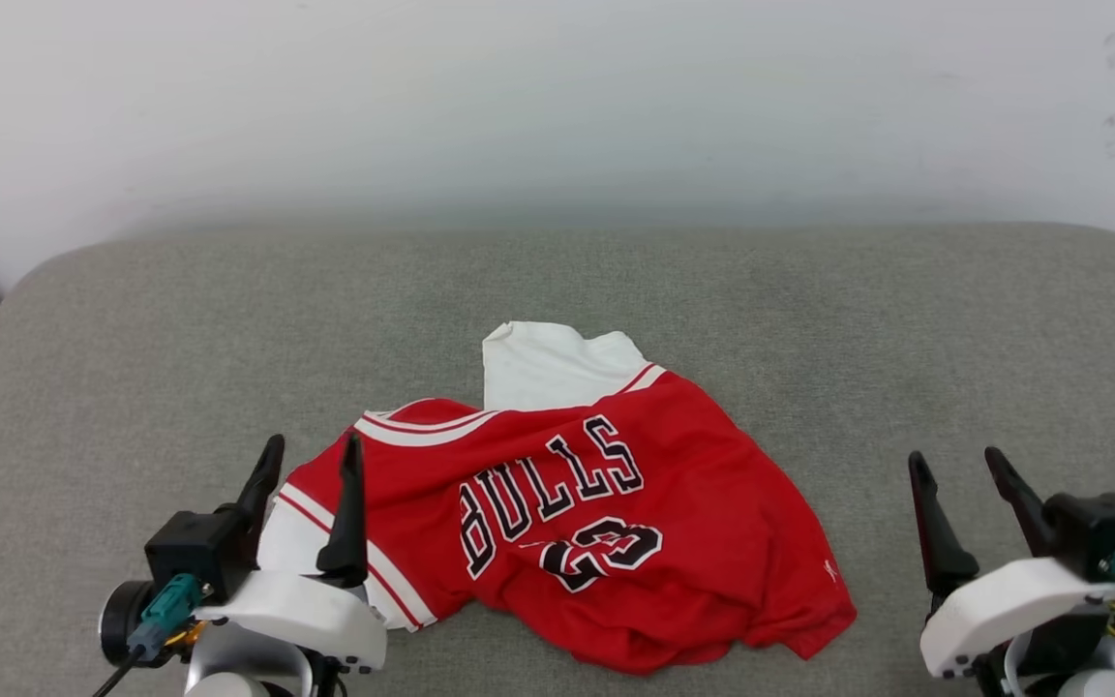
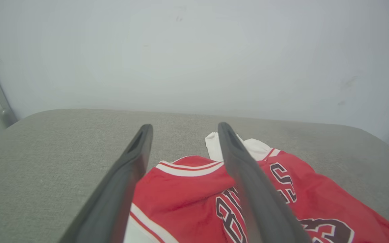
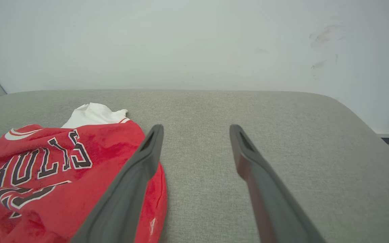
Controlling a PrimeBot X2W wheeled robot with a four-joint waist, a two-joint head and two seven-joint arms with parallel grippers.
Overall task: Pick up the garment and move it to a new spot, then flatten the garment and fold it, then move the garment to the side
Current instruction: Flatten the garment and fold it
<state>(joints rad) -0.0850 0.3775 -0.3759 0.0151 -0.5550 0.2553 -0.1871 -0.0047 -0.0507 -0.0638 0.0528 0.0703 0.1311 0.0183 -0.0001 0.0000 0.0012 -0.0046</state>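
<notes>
A crumpled red jersey [image 1: 674, 503], one smooth white sleeve poking out, lies lettering-up on the grey woven cushion [image 1: 858, 319]. The left gripper [image 1: 315, 443] sits by its striped sleeve, tapered dark fingers spread and empty. The right gripper [image 1: 954, 455] stands apart, likewise spread.

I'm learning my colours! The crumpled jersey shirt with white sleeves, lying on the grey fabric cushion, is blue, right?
Not blue. The crumpled jersey shirt with white sleeves, lying on the grey fabric cushion, is red, as the head view shows.
</notes>
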